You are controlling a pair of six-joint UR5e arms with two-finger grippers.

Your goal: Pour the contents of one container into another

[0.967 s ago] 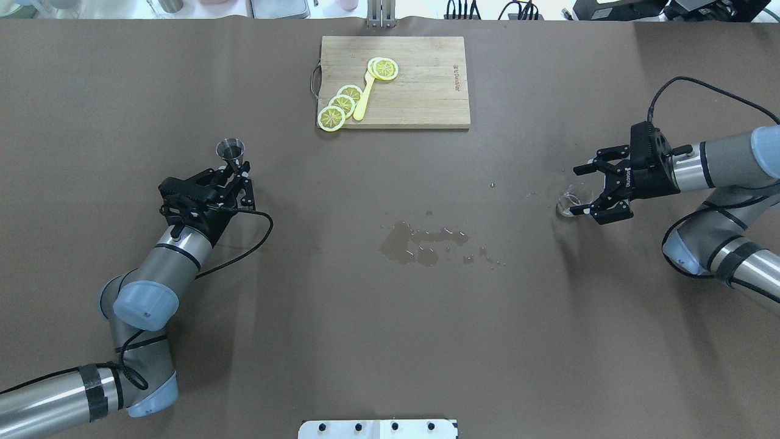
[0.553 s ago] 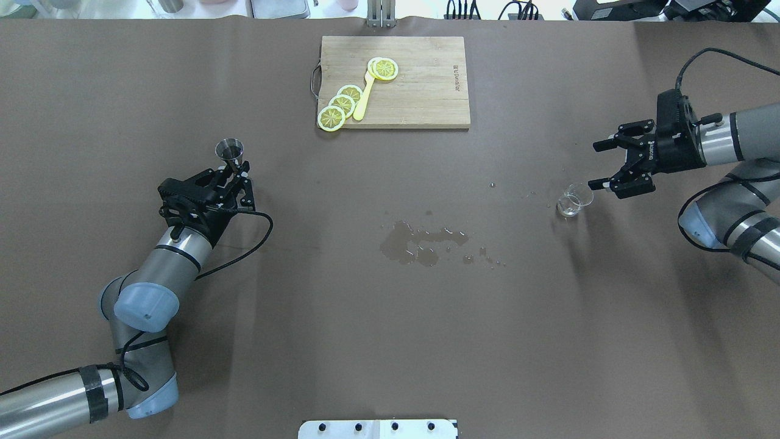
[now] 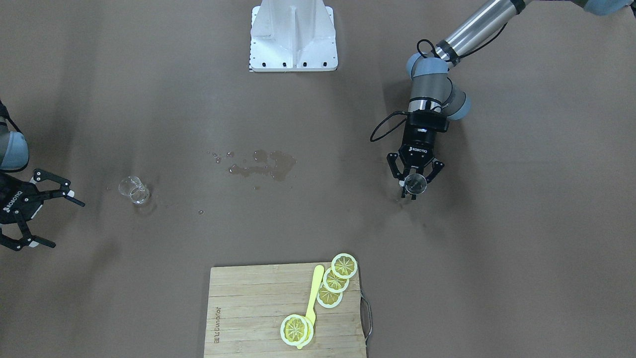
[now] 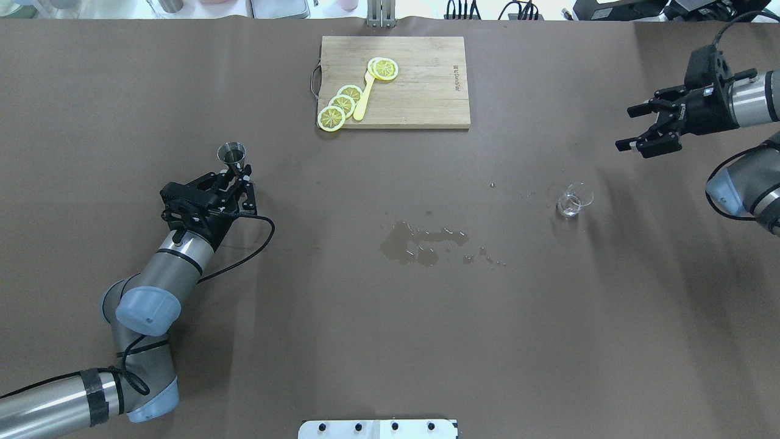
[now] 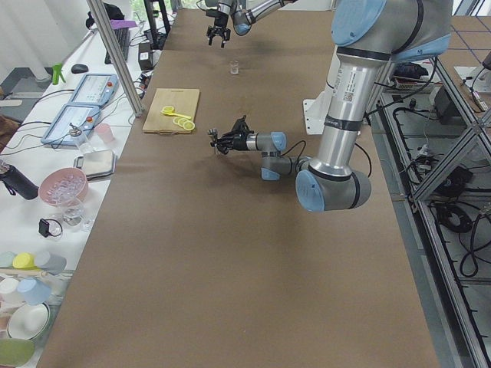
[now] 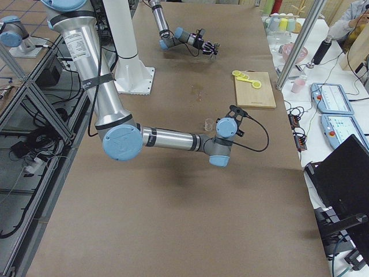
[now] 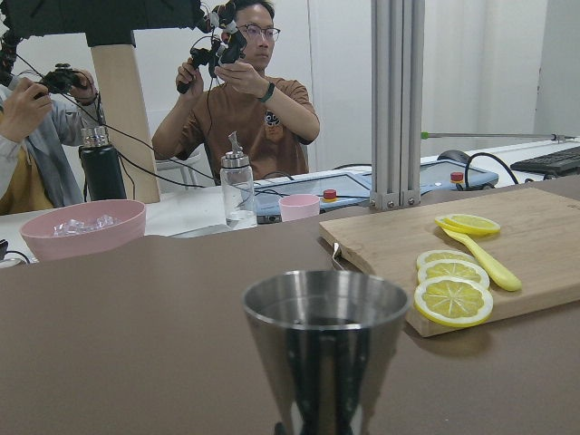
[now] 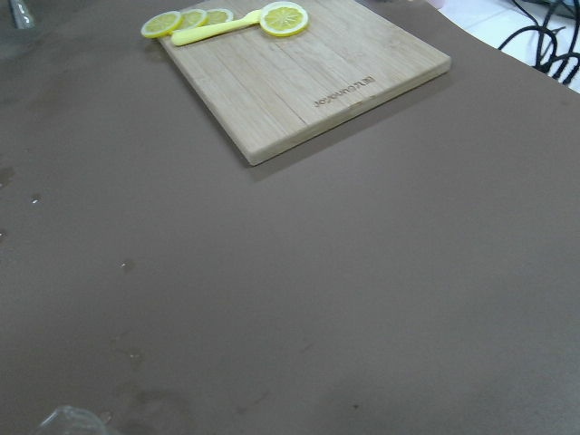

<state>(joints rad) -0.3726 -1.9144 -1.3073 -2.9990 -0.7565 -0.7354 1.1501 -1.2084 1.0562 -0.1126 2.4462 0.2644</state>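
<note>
Steel jigger (image 4: 231, 152) sat clamped in your left end effector (image 4: 237, 172); your right end effector (image 4: 631, 128) hung spread apart, away from the glass beaker (image 4: 573, 200).

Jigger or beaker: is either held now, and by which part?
Left end effector grips the jigger below its upper cup. The beaker stands free; right end effector is open, empty.

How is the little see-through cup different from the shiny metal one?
The glass beaker is clear; the steel jigger is shiny metal, dark inside. The beaker has a pouring lip; the jigger narrows downward like a cone. The beaker stands alone, the open right gripper apart from it; the jigger is clamped in the left gripper. Both are small and upright.
</note>
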